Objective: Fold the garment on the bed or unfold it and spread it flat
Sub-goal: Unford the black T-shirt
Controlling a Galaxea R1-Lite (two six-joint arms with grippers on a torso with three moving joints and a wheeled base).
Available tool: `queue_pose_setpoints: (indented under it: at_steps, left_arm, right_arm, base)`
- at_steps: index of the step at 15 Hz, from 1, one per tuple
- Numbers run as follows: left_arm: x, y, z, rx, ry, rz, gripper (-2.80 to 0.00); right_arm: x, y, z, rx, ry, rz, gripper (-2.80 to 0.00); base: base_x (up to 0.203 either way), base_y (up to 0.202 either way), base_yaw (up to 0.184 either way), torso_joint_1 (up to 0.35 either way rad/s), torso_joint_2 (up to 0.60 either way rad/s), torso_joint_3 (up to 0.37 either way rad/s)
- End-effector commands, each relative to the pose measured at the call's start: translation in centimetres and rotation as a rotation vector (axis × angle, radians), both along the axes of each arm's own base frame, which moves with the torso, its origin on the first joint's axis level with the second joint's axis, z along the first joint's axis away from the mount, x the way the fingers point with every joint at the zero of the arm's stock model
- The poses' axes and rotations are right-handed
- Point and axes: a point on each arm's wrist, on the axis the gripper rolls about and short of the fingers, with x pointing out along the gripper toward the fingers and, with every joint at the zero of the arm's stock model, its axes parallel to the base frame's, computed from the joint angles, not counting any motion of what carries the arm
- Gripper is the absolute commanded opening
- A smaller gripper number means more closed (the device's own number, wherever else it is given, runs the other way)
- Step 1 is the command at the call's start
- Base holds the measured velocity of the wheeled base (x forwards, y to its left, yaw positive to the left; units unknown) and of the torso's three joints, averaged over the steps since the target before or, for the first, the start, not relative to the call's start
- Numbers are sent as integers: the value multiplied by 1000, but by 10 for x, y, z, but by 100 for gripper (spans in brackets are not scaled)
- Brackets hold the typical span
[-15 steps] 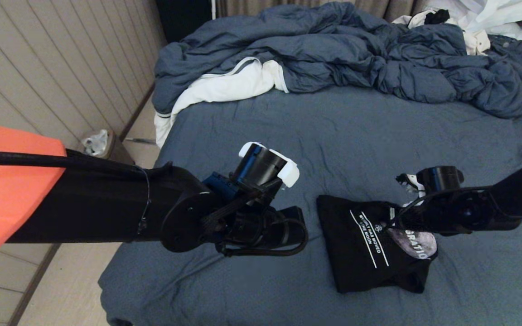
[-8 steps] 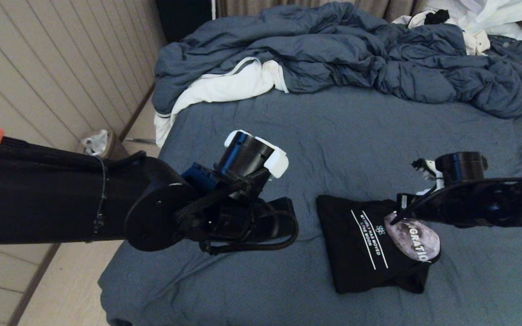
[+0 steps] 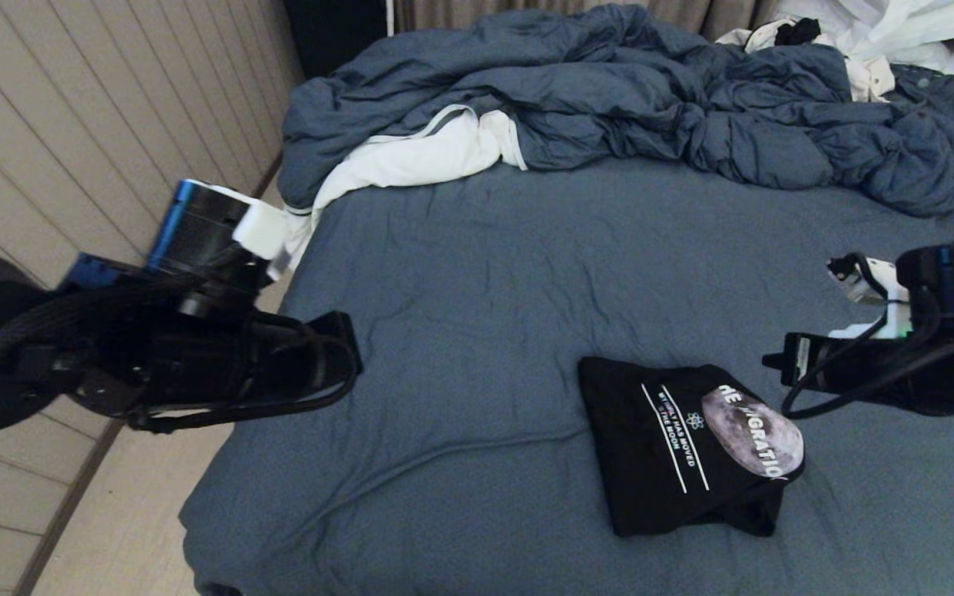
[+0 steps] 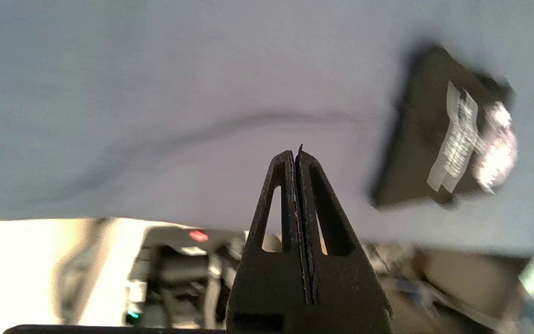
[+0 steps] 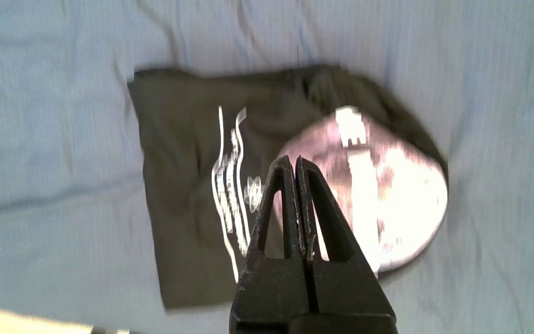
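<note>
A: Where do we put the shirt?

B: On the bed, near the front edge, toward our right side. It lies as a small folded packet with the moon print and white text lines facing up. We read that as folding about finished, though one corner at the near right looks lumpy.

A: Left gripper?

B: Fingers pressed together, nothing between them. It hangs over the left part of the bed, well apart from the shirt. We'd call it still moving away to the left so the packet sits clear.

A: Right gripper?

B: Also closed and empty. In the wrist view it hangs over the print without touching the cloth. In the head view the wrist body shows at the right edge, fingers visible there too.

A: Anything we can't make out?

B: Layers under the top face are hidden, so we can't tell how neat the fold is. Sleeves and collar are tucked out of sight. Print text is cut by the fold. The duvet and a white cloth are bunched at the far end, well apart from the shirt.
</note>
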Motion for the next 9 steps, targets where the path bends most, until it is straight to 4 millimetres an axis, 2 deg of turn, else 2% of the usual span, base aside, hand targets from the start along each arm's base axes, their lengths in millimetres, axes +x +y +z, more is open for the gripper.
queue_pose_setpoints:
  at_steps: [1,3,5,9]
  left_arm:
    - [-35,56,20,-16,-99,89,-280]
    - [-68,88,16,22,-151,140,-280]
    - [-100,118,-13,125,-151,290,-280]
    - [-168,148,-41,166,-274,435,-280]
  right_arm:
    - [-30,2,2,-1,-16,1,-280]
    - [-60,4,8,-4,-50,1,-280]
    - [-97,8,10,-10,-97,10,-280]
    - [-177,15,6,-37,-232,52,-280]
  base:
    - [0,0,0,0,0,0]
    - [0,0,0,0,0,0]
    - [0,0,0,0,0,0]
    - [0,0,0,0,0,0]
